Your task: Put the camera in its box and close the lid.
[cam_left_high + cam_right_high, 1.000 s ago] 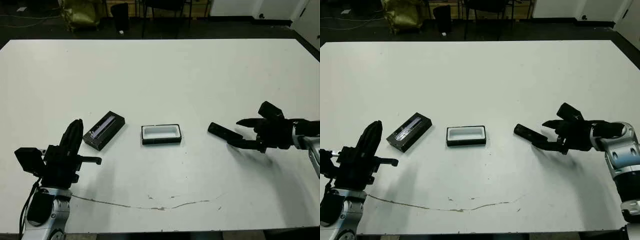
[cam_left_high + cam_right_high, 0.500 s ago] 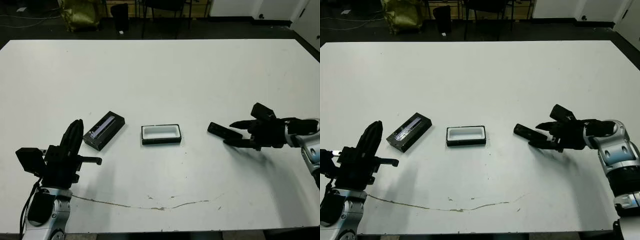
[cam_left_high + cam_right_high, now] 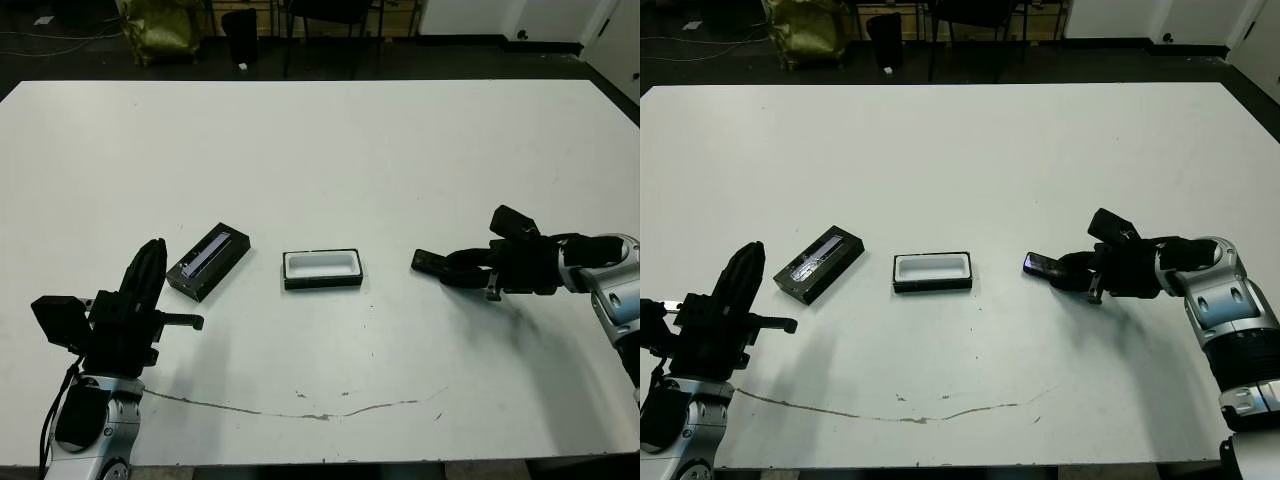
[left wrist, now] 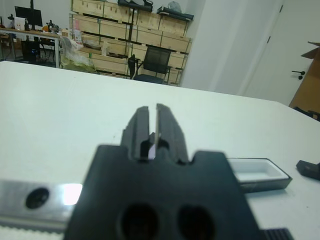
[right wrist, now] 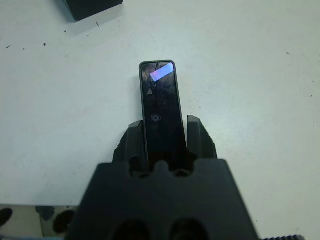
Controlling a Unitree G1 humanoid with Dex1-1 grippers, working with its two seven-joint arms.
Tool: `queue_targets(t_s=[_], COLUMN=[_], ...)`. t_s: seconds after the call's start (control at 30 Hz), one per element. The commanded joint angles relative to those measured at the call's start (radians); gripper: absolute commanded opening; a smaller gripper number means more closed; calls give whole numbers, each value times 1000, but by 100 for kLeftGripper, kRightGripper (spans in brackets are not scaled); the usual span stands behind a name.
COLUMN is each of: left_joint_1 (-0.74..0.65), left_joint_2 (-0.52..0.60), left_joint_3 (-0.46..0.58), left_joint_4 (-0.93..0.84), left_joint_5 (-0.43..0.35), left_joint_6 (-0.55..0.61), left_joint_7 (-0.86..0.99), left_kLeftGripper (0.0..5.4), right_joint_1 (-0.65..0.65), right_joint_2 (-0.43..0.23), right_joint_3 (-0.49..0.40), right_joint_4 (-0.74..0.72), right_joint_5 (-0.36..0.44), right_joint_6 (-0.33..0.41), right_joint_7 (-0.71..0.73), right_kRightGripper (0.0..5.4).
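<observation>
The camera (image 3: 428, 262), a slim glossy black bar, lies right of the box, its free end pointing toward it. My right gripper (image 3: 455, 268) is shut on the camera's other end. In the right wrist view both fingers (image 5: 134, 137) press against the sides of the camera (image 5: 160, 100). The box (image 3: 322, 283), a shallow black tray with white lining, sits empty at the table's middle. The lid (image 3: 208, 261), black with a pale stripe, lies slanted to the left of the box. My left gripper (image 3: 150, 262) hovers shut and empty near the lid's front left.
A thin dark scratch (image 3: 300, 405) runs along the white table near its front edge. Beyond the far edge stand chairs (image 3: 325, 20) and a yellow bag (image 3: 160, 25) on a dark floor.
My right gripper moved left along the camera and its spread fingers came together on the bar. The left arm, lid and box stayed where they were.
</observation>
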State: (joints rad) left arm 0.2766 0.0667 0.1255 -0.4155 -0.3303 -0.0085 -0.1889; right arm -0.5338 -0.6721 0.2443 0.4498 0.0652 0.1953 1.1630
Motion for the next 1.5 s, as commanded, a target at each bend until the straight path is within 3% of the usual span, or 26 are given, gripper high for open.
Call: queue_targets(t_s=[0.03,0.3,0.53,0.83,0.93,1.07,1.13,1.23,1.43,1.5], left_joint_1=[13,15,11,7,5,6,10,18,17,16], left_joint_2=[2,2,-2,-4,-3,-7,-11,-12,-11,-12], left_joint_3=[0,-4,-19,-34,-41,-44,-43,-41,-40,-40], left_joint_4=[14,9,13,8,9,11,6,-2,19,20], left_joint_5=[5,6,18,27,39,45,40,35,41,37], left_joint_6=[10,14,11,17,11,1,6,13,-15,-14], left_joint_7=[2,3,9,22,25,26,29,31,19,19], left_kLeftGripper=[0,0,0,0,0,0,0,0,0,0], right_joint_1=[50,22,-88,-277,-310,-338,-342,-344,-340,-335], right_joint_2=[3,10,31,123,177,237,261,278,298,301], right_joint_3=[39,-33,-83,41,84,145,170,201,239,242], right_joint_4=[19,-7,-117,-232,-218,-195,-176,-151,-142,-136], right_joint_5=[-36,16,95,91,84,69,52,14,-25,-27], right_joint_6=[14,-7,106,242,219,258,218,188,230,212], right_joint_7=[18,3,27,98,111,117,122,111,110,117], right_kRightGripper=[57,57,51,50,50,50,50,50,50,50])
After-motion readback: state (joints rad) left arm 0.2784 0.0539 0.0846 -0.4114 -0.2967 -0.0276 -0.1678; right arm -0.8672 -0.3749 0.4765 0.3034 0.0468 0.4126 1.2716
